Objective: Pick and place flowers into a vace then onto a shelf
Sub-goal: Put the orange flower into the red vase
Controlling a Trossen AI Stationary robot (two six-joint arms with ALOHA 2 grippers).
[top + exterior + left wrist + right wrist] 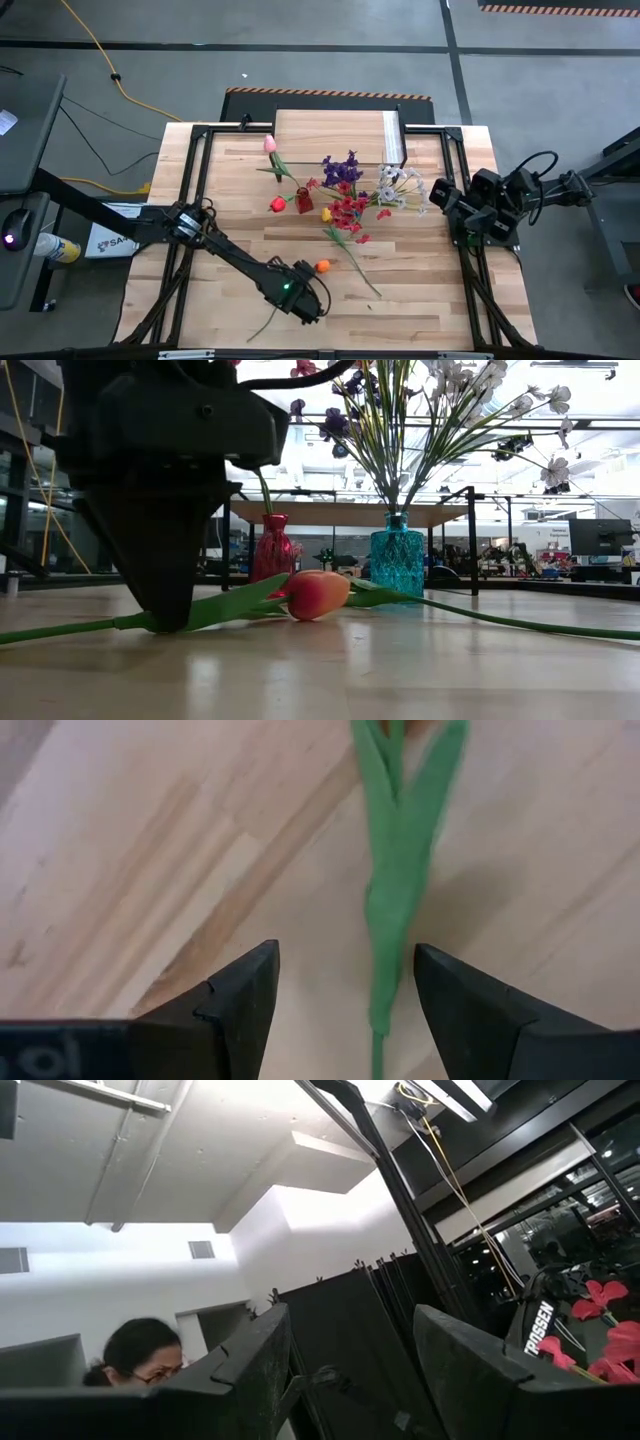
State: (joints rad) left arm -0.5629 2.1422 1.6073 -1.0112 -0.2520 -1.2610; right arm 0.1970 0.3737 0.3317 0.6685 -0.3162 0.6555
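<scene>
An orange tulip (322, 266) lies on the table near the front, its head (318, 594) and its green stem and leaves (395, 870) flat on the wood. My left gripper (305, 300) points down over the stem, open. One finger stands on each side of the stem (383, 980), and I see no touch. It shows as a dark wedge in the low view (165, 600). A red vase (273, 548) and a teal vase (397, 560) holding purple and white sprays stand mid-table. My right gripper (350, 1350) is open and empty at the table's right edge (445, 195).
A yellow tulip lies on the table, its long stem (368, 275) running toward the near right. A pink tulip (269, 144) and a red tulip (277, 205) are by the red vase. The wooden shelf (335, 130) stands at the far edge. A person (140, 1350) shows beyond the table.
</scene>
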